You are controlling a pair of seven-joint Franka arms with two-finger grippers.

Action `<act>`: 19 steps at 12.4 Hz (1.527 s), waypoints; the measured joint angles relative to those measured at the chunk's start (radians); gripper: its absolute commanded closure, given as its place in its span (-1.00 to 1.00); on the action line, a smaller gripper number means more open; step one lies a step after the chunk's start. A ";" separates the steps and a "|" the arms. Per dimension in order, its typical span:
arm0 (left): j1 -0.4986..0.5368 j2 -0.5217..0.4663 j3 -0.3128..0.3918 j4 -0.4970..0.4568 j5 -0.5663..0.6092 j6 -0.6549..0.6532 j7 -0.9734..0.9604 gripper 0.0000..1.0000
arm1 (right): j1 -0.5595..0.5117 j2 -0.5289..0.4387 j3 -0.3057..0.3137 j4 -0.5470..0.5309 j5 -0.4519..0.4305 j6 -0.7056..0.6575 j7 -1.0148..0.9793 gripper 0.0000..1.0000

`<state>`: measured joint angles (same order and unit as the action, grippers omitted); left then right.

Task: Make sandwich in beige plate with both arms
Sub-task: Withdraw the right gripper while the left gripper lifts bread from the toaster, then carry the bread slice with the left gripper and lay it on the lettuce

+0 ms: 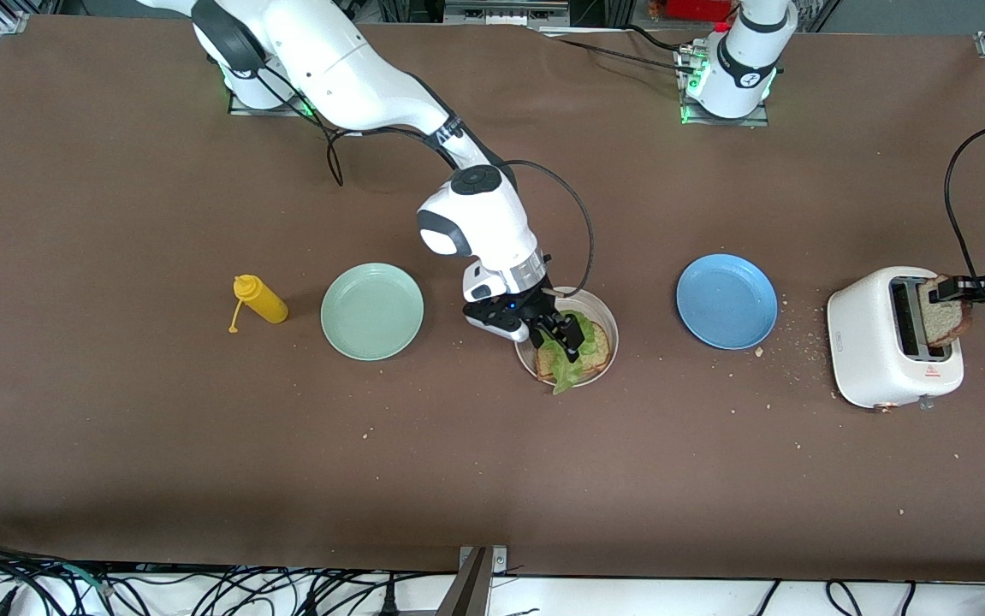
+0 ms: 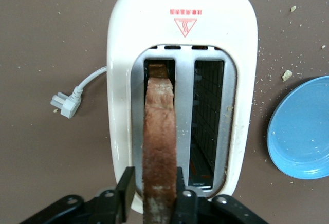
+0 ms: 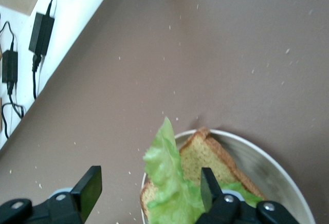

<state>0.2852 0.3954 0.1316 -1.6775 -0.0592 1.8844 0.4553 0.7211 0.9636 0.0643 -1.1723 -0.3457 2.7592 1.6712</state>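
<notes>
The beige plate [image 1: 608,322] sits mid-table with one toasted bread slice [image 1: 597,346] in it and a green lettuce leaf [image 1: 562,366] lying on the slice, hanging over the rim. My right gripper [image 1: 562,332] is moving fast well above the plate, open, its fingers above the lettuce [image 3: 167,183] on the bread [image 3: 203,154] in the plate [image 3: 267,162]. My left gripper [image 1: 947,291] is closing on a second bread slice [image 1: 947,315], upright at the nearer slot of the white toaster [image 1: 873,342]. The left wrist view shows the fingers [image 2: 152,183] on either side of this slice [image 2: 159,131] over the toaster [image 2: 180,39].
A blue plate [image 1: 726,300] lies between the beige plate and the toaster and shows in the left wrist view [image 2: 303,131]. A mint green plate [image 1: 372,310] and a yellow squeeze bottle [image 1: 259,299] lie toward the right arm's end. Crumbs surround the toaster; its plug [image 2: 64,103] lies loose.
</notes>
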 measured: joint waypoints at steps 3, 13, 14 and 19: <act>-0.018 -0.001 -0.006 0.118 0.001 -0.122 -0.007 1.00 | -0.117 -0.095 0.126 0.003 0.004 -0.249 -0.161 -0.72; -0.183 0.013 -0.031 0.364 -0.244 -0.504 -0.047 1.00 | -0.590 -0.451 0.169 0.009 0.303 -1.007 -1.164 -0.89; -0.194 0.037 -0.031 0.362 -0.339 -0.515 -0.076 1.00 | -0.631 -0.466 0.156 0.007 0.303 -1.041 -1.255 -0.89; -0.357 0.246 -0.039 0.355 -0.749 -0.518 -0.216 1.00 | -0.708 -0.493 -0.024 -0.056 0.304 -1.070 -1.667 -0.98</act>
<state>-0.0715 0.6419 0.0928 -1.3228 -0.8079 1.3666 0.2396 0.0134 0.4709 0.0402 -1.2283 -0.0421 1.6890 0.0047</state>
